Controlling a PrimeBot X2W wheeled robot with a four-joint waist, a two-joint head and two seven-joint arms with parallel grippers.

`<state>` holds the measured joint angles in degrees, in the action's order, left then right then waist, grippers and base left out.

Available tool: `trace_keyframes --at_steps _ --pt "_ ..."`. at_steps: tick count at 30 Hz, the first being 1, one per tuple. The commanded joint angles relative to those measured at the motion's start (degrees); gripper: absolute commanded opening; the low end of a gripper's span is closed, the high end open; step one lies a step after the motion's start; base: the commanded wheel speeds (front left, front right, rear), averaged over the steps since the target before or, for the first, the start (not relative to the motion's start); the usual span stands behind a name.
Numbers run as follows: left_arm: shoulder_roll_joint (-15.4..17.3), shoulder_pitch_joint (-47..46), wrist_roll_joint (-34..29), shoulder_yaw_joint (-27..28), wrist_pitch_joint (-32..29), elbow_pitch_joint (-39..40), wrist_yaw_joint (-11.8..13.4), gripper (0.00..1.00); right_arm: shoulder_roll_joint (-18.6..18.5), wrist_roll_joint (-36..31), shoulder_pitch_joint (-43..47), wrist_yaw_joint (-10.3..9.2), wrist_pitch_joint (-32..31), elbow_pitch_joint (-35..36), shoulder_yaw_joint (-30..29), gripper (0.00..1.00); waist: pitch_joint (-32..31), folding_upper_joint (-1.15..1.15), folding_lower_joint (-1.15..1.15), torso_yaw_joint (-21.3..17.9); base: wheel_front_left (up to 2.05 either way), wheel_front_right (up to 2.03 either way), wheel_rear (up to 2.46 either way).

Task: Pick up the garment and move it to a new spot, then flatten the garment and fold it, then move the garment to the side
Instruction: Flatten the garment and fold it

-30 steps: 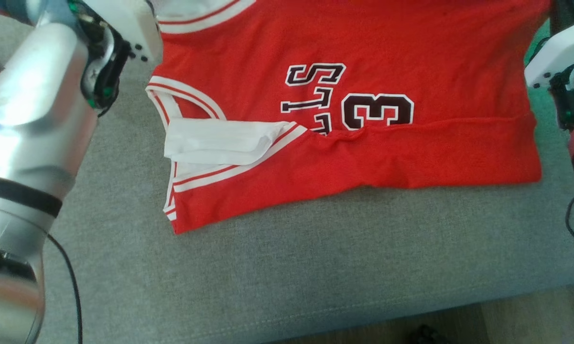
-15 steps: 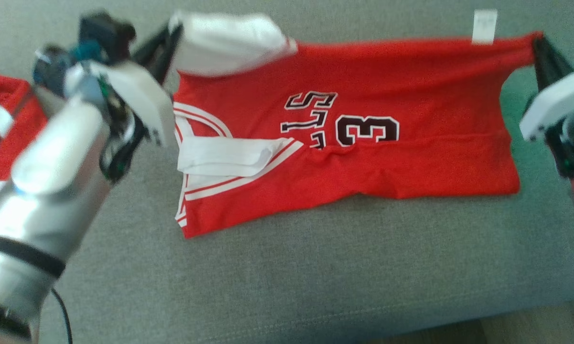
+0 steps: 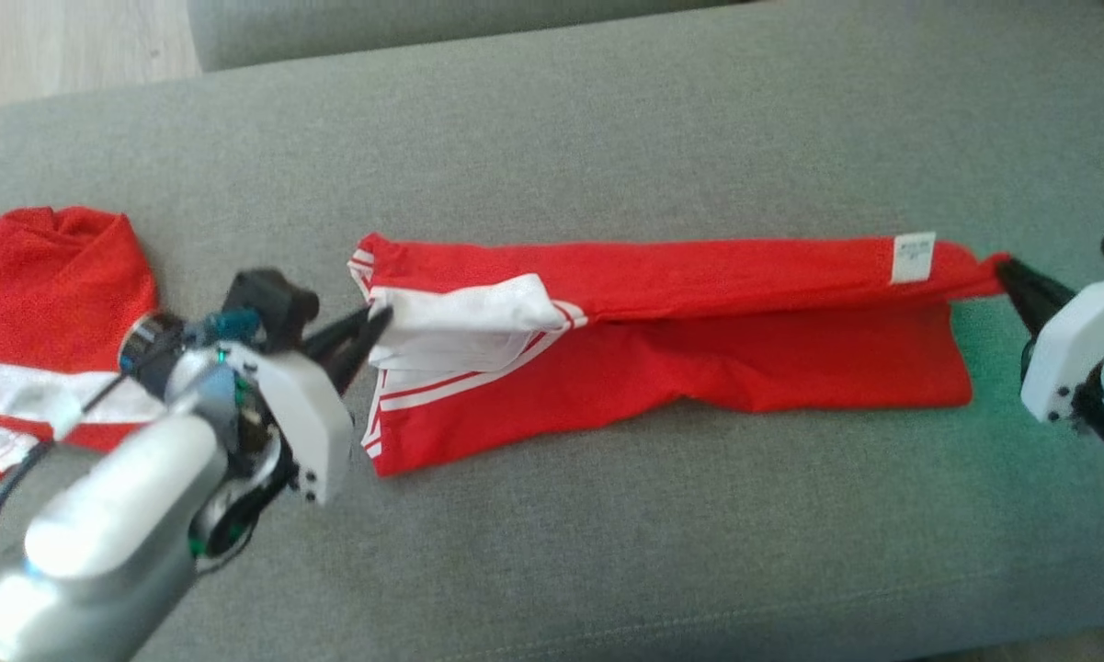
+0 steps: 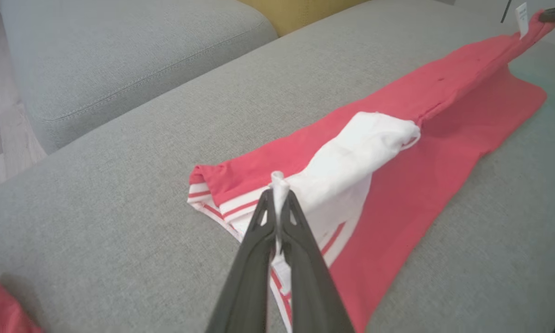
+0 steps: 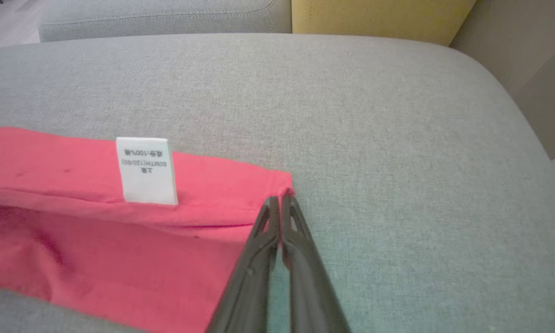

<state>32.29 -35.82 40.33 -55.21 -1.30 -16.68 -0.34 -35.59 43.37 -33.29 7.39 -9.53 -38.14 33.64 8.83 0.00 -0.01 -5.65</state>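
Long folded jersey (image 3: pixel 745 386) on woven cushion (image 3: pixel 607 561).

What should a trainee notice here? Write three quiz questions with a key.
1. True or false: the left hand is shut on white fabric of the jersey.
2. What does the right hand pinch? A) the care label B) a red corner of the jersey C) nothing
3. Fill in: a second red garment lies on the robot's ____ side.
Key: 1 true; 2 B; 3 left.

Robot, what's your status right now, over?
Left tool, right tool shut on jersey ends. Jersey folded over on sofa. Second red garment apart, left.
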Motion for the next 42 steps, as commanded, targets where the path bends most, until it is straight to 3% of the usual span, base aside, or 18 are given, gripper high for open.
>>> trace_keyframes --at_steps 1,14,15,16,17,18,22,29,31,35,39,42 --pt "3.2 -1.3 0.5 2.2 -0.8 3.1 0.9 0.0 -2.7 1.2 0.9 0.1 -1.3 2.9 0.5 0.0 -0.6 0.0 0.01 -0.1 0.0 0.0 0.0" --pt "4.9 2.6 -0.9 -1.5 -4.1 7.5 2.5 0.0 -3.8 2.1 5.6 0.1 -7.4 8.2 1.3 0.0 -0.6 0.0 0.01 -0.9 0.0 0.0 0.0" --pt "4.8 2.9 -0.9 -1.6 -4.1 7.4 2.6 0.0 -3.7 2.4 5.9 0.1 -7.8 8.3 1.0 0.11 -0.6 0.0 0.01 -1.0 0.0 0.0 0.0" --pt "4.7 3.1 -0.9 -1.7 -4.0 7.3 2.8 0.31 -3.6 2.7 6.1 0.1 -8.1 8.5 0.6 1.0 -0.7 0.0 0.01 -1.1 0.0 0.0 0.0" --pt "4.5 3.3 -1.0 -1.8 -3.8 7.1 3.0 0.92 -3.5 3.2 6.4 0.1 -8.5 8.5 0.1 1.0 -0.7 0.0 0.01 -1.1 0.0 0.0 0.0" --pt "4.3 3.6 -0.9 -1.8 -3.6 6.9 3.3 1.0 -3.4 3.5 6.7 0.1 -8.9 8.7 -0.2 1.0 -0.8 0.0 0.01 -1.2 0.0 0.0 0.0" --pt "3.5 4.3 0.4 -1.0 -2.7 6.5 4.2 1.0 -3.7 3.7 7.6 0.1 -8.3 9.7 -2.8 1.0 -1.2 0.0 0.01 -1.1 0.0 0.0 0.0" --pt "1.1 5.2 5.0 6.7 5.1 6.5 9.6 1.0 -0.9 1.6 8.5 0.1 -1.4 10.6 -11.3 1.0 -2.7 0.0 0.01 -0.7 0.0 0.0 0.0" --pt "-0.9 5.9 7.2 11.0 10.4 6.4 12.2 1.0 1.8 -0.7 9.3 0.1 2.9 11.5 -15.3 1.0 -3.2 0.0 0.01 -0.4 0.0 0.0 0.0" --pt "-4.5 7.5 9.5 17.0 15.3 6.2 14.9 1.0 6.1 -4.7 11.0 0.1 8.8 13.1 -20.8 1.0 -3.6 0.0 0.01 -0.1 0.0 0.0 0.0" --pt "-8.9 10.5 7.6 24.3 16.2 7.7 15.6 1.0 10.8 -9.3 13.6 0.1 13.4 15.7 -25.1 1.0 -3.8 0.0 0.01 0.0 0.0 0.0 0.0" --pt "-12.9 15.0 3.1 30.1 16.3 9.4 14.5 1.0 13.9 -13.1 15.8 0.1 15.9 17.4 -27.2 1.0 -3.8 0.0 0.01 -0.1 0.0 0.0 0.0"
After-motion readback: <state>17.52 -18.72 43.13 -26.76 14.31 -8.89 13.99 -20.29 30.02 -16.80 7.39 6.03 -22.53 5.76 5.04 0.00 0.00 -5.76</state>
